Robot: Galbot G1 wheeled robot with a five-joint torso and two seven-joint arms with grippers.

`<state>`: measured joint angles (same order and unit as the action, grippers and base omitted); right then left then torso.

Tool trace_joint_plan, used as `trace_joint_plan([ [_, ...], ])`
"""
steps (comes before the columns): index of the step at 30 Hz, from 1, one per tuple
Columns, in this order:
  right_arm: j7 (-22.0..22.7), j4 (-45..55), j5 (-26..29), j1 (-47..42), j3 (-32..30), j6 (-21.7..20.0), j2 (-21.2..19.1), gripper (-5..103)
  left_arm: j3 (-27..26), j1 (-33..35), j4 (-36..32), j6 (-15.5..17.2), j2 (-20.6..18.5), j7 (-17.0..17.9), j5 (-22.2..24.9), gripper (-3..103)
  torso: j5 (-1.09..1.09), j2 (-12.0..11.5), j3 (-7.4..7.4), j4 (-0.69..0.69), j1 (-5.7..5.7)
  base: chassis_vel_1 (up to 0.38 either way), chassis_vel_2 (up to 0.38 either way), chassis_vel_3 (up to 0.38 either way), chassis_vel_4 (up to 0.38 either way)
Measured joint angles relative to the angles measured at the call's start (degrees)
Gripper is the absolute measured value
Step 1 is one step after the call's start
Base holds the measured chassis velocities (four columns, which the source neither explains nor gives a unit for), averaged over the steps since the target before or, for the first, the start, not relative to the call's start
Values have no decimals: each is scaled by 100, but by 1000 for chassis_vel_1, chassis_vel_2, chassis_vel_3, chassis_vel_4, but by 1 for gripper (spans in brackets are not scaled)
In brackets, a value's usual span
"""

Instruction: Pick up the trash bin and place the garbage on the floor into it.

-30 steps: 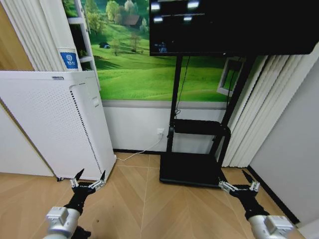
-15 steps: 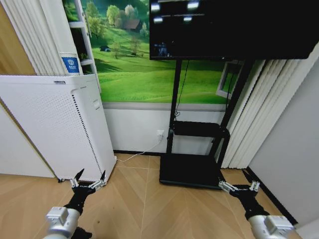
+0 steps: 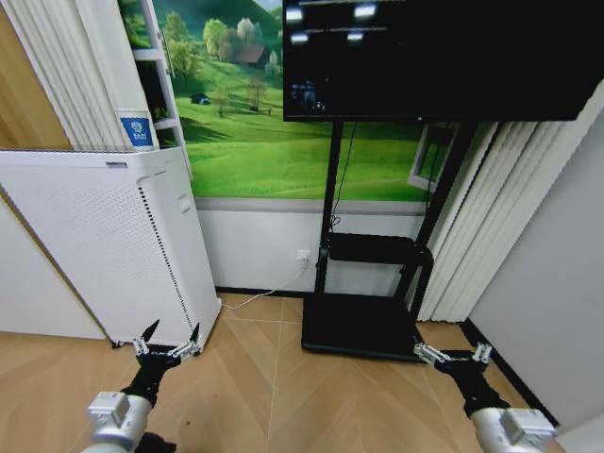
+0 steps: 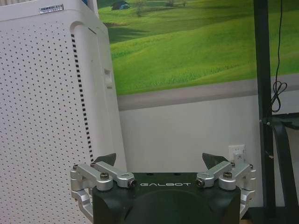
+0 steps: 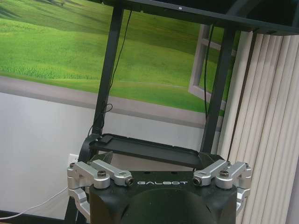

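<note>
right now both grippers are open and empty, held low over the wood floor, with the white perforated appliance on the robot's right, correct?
Not quite. The white perforated appliance stands on the robot's left, as the head view shows. The rest holds: left gripper and right gripper are open and empty, low over the wood floor.

The head view looks forward and down from high up at the far wall. The left wrist view sits close behind the left gripper [image 4: 161, 163], facing the white appliance [image 4: 46, 116]. The right wrist view faces the black stand [image 5: 145, 149]. Both share the green mural [image 3: 255, 123] with the head view.
</note>
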<state>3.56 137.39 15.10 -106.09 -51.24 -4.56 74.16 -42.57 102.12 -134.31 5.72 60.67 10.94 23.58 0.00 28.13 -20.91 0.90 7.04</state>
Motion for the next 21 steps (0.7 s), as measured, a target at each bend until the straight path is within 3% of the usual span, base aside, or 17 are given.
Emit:
trace_joint_plan([
  [21,0,0,0,0,0,0,0,100,0,0,0,0,0,0,0,100,0,495,-295,0,199,0,0,0,0],
])
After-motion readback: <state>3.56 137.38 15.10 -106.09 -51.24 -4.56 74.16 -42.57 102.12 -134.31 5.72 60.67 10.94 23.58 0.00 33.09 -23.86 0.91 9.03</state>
